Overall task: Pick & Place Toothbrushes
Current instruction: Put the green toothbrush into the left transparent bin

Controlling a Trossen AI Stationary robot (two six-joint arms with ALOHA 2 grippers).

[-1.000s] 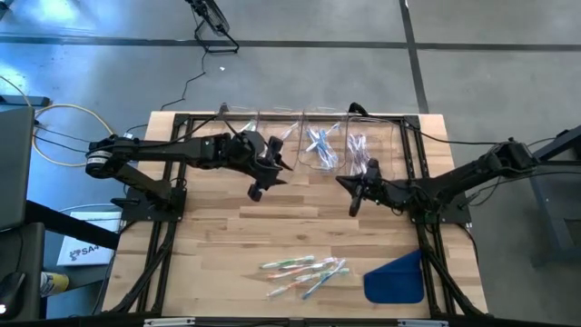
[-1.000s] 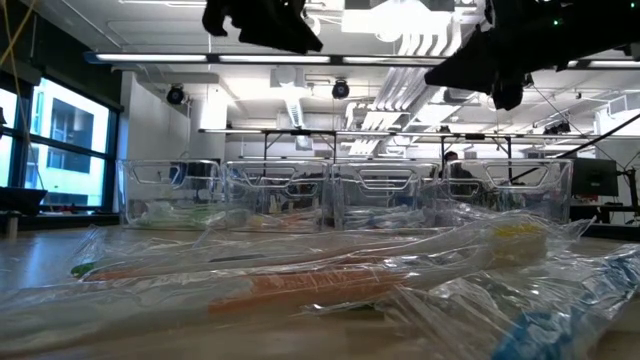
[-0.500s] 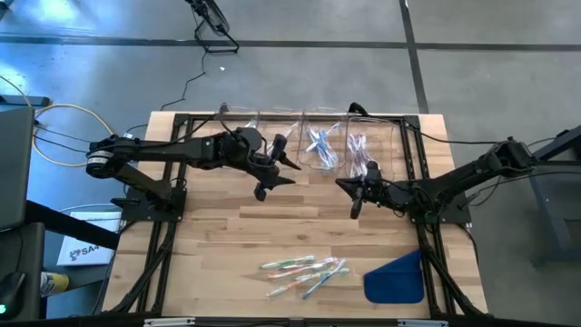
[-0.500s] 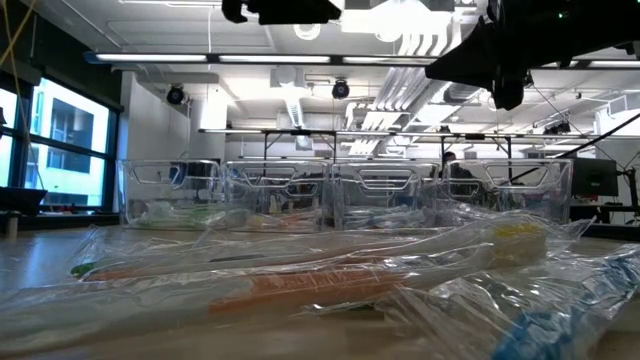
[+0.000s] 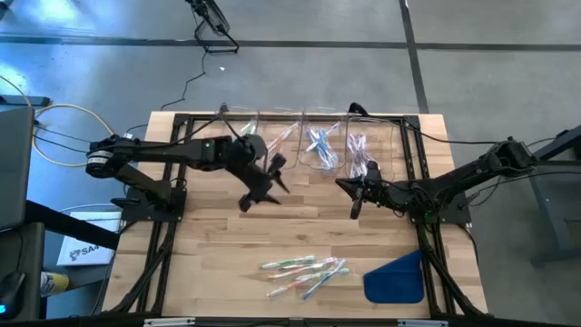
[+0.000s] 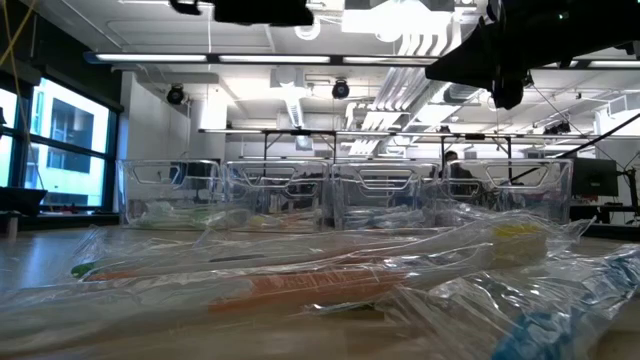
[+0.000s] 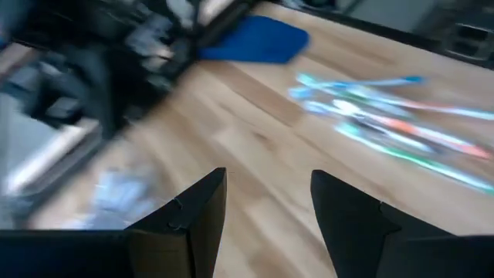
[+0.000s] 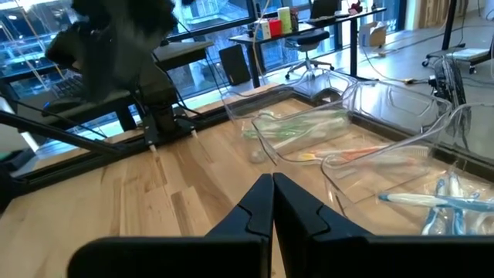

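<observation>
Wooden slat tabletop (image 5: 209, 245), both arms up mid-table, nothing held.

L to R: left gripper (image 5: 257, 188) jaws wide & empty; it's swung back from the clear plastic bins (image 5: 309, 145) twd the front since a sec ago. Right gripper (image 5: 352, 195) pinched shut, empty, hasn't moved. Loose wrapped toothbrushes (image 5: 304, 271) lie near front edge, beside blue flat cloth piece (image 5: 395, 280). Risk: slippery wrappers overlap, so pincer may grab two or slip off.
</observation>
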